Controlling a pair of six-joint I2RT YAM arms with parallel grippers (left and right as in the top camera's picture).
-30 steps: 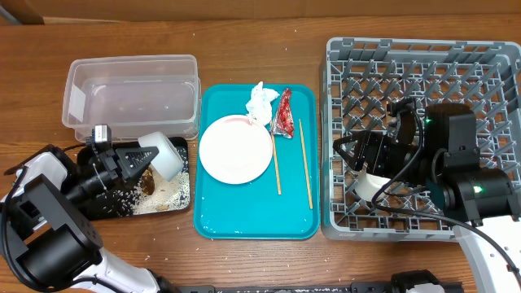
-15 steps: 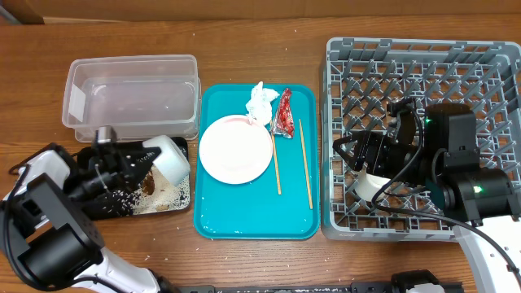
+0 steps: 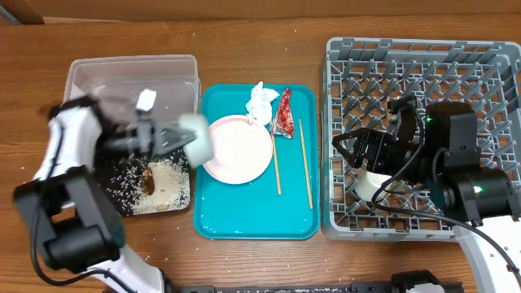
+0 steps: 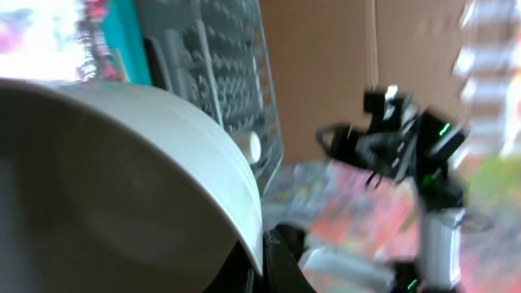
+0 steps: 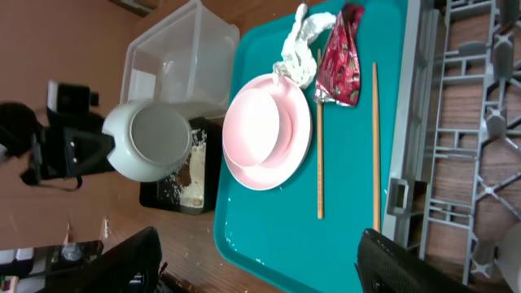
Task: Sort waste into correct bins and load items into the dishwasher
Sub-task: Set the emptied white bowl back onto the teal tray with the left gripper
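Bowl first: my left fingers (image 3: 181, 137) are clamped on the small shiny pale bowl (image 3: 196, 138), held over the seam between the shallow black rectangular tray (image 3: 122, 195) and the large teal tray (image 3: 244, 220), left of the tabletop's middle. Loose white rice with brownish scraps (image 3: 163, 183) lies in the black tray. My right fingers (image 3: 350, 149) are spread wide and hold nothing. They are above the large grey lattice dish rack (image 3: 456, 73) by the tabletop's right edge, and the small white cup (image 3: 369, 184) sits in the rack just beside them. The round pale-pink plate (image 3: 240, 150) lies on the teal tray.
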